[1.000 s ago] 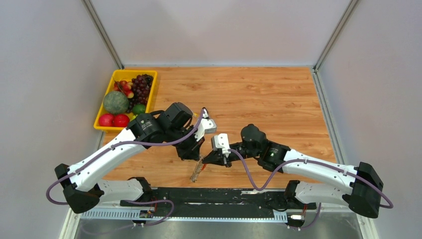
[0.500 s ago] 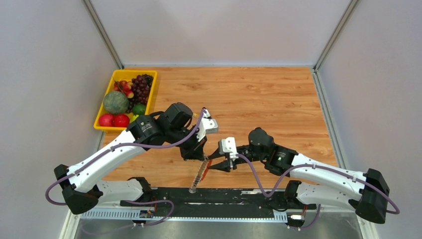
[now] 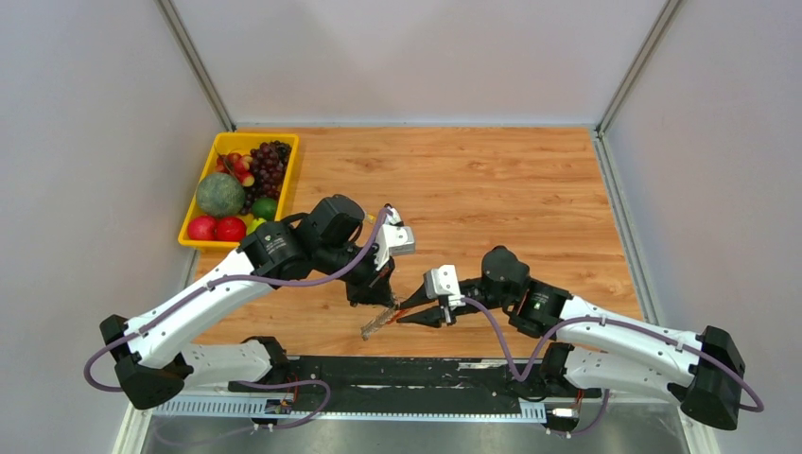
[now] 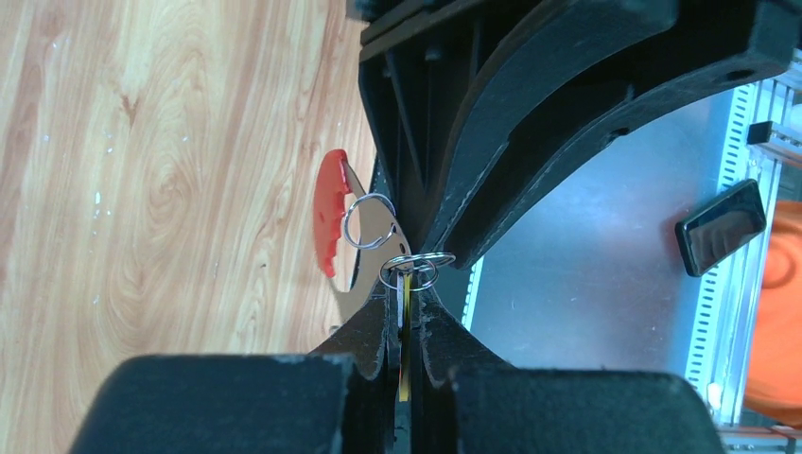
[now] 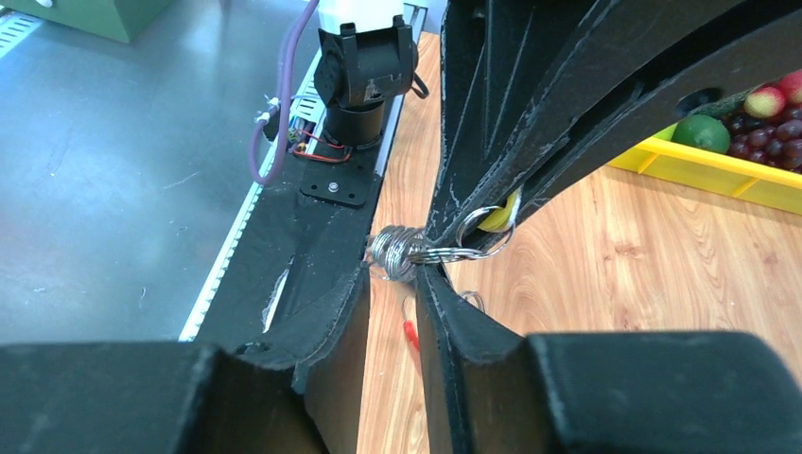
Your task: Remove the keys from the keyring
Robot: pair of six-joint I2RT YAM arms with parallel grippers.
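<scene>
My left gripper (image 3: 382,295) (image 4: 405,305) is shut on a thin yellow and grey tag that carries a small silver split ring (image 4: 416,270). A second ring (image 4: 367,219) links on to the red keyring (image 4: 328,223), which shows only in part beside it. My right gripper (image 3: 404,317) (image 5: 392,270) meets the left one tip to tip. Its jaws stand narrowly apart, closed on a packed stack of silver rings (image 5: 396,253). In the top view the rings (image 3: 374,327) hang as a short grey bundle below both grippers, near the table's front edge.
A yellow tray (image 3: 289,163) holding grapes, a melon and other fruit stands at the back left. The black mounting rail (image 3: 416,372) with the arm bases runs along the near edge, just below the rings. A small red bit (image 5: 411,333) hangs in the air at the grippers' tips.
My right gripper has drawn back to the right and towards the near edge. The ring bundle stretched into a long chain half a second ago and is shorter now. The left gripper barely moved.
</scene>
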